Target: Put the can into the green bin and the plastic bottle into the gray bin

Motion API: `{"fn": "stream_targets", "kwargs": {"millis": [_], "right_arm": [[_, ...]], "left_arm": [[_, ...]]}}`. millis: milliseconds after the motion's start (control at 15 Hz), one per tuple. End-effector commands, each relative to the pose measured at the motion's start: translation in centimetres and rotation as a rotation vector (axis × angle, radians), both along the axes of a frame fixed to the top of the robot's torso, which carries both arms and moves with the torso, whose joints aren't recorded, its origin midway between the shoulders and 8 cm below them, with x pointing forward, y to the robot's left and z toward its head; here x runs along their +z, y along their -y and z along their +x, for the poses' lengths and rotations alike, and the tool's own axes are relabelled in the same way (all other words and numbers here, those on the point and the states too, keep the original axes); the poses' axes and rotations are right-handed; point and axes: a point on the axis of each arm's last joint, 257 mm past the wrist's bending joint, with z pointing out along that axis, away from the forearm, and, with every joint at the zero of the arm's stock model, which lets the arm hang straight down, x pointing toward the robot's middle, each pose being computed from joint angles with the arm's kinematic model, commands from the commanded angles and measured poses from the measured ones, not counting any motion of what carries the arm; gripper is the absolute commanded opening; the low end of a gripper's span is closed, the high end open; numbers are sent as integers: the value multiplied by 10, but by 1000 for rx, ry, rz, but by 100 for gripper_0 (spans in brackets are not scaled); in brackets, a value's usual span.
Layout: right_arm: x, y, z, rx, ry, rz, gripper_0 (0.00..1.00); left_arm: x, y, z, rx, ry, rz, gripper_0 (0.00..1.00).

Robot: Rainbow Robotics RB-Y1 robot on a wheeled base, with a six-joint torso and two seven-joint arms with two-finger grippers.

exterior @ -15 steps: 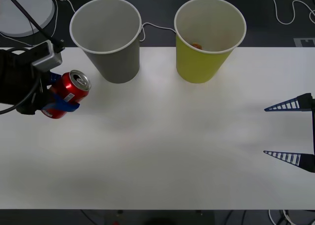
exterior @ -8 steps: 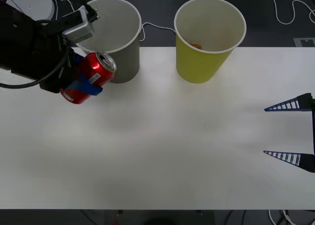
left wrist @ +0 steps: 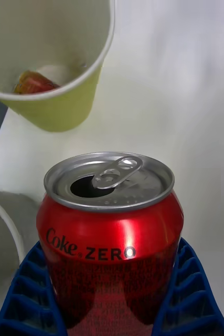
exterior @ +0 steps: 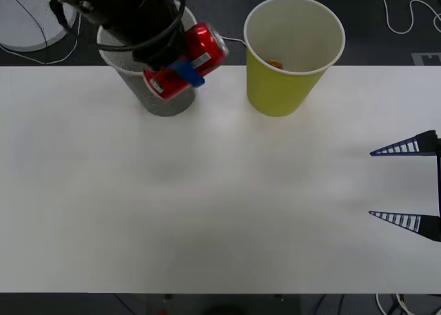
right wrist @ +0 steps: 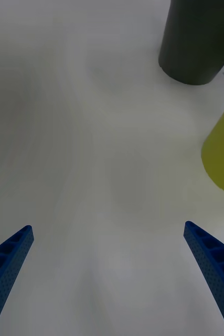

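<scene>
My left gripper is shut on the red can, holding it tilted in the air in front of the gray bin and left of the green bin. In the left wrist view the can sits between the blue fingers, its silver top and pull tab facing the green bin. A small orange thing lies at that bin's bottom. My right gripper waits open at the table's right edge. The plastic bottle is out of view.
The white table spreads wide in front of both bins. A white cable runs behind the bins, and a round white disc lies on the dark floor at the far left.
My left arm has lifted the can from the table's left side and carried it up and rightward, past the gray bin's front toward the green bin. The right arm has not moved.
</scene>
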Motion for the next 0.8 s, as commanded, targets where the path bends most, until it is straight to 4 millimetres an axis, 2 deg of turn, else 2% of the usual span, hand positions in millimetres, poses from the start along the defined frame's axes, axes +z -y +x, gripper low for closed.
{"fn": "stream_targets", "kwargs": {"millis": [67,333,533,800], "right_arm": [[0,0,0,0,0,0,100],[0,0,0,0,0,0,100],[0,0,0,0,0,0,100],[0,0,0,0,0,0,100]], "left_arm": [[15,42,20,0,0,-21,1],[34,116,60,48,12,-73,1],[39,161,78,80,36,-92,1],[53,194,99,147,70,-138,1]]}}
